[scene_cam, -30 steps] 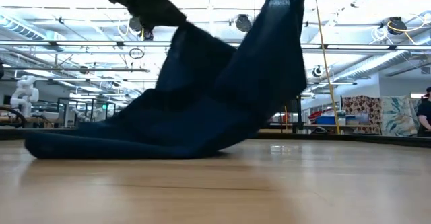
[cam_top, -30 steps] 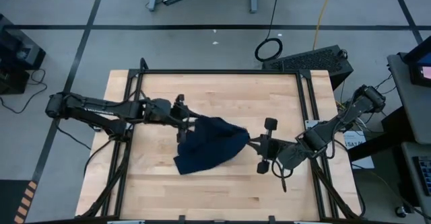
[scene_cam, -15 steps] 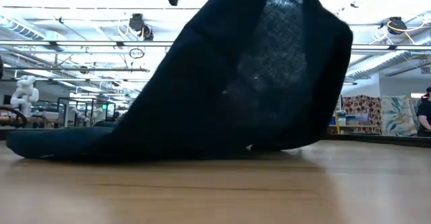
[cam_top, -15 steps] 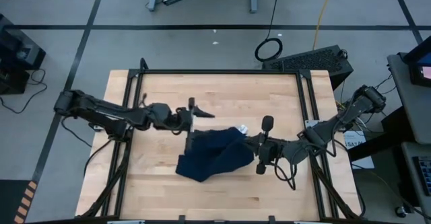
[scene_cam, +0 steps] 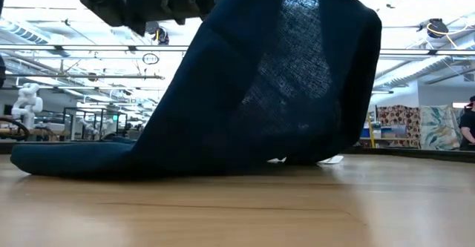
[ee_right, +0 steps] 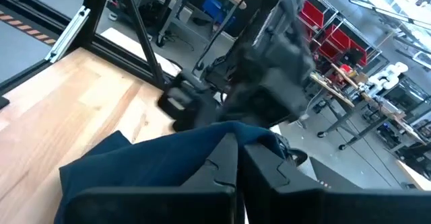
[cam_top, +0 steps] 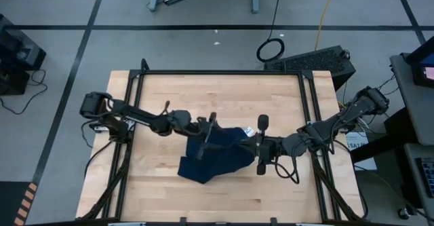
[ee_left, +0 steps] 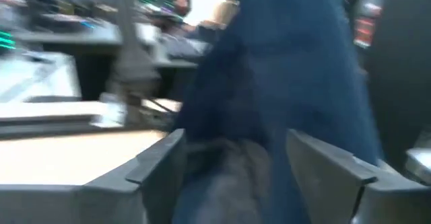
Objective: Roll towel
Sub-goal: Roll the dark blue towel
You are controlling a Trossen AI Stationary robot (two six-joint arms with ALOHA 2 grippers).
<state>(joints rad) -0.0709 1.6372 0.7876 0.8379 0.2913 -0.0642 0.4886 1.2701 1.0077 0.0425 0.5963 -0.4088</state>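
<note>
Up close, the right gripper is clenched on an edge of the towel, its two fingers pressed together with navy cloth bunched just ahead of them and spreading off to one side. From above, that gripper sits at the towel's right end, where a small white tag shows at the cloth's edge just beside the jaws; no writing on it can be read. The towel lies crumpled at the middle of the table, its long axis running slantwise from the lower left up toward the right gripper, the end nearest those jaws lifted and the far end flat on the wood. Seen level with the table, it rises like a tent from a low flat tail to a high peak. Beyond it, the left gripper stands over the towel's upper left part with its jaws spread; its fingers flank the hanging cloth without closing on it, released.
</note>
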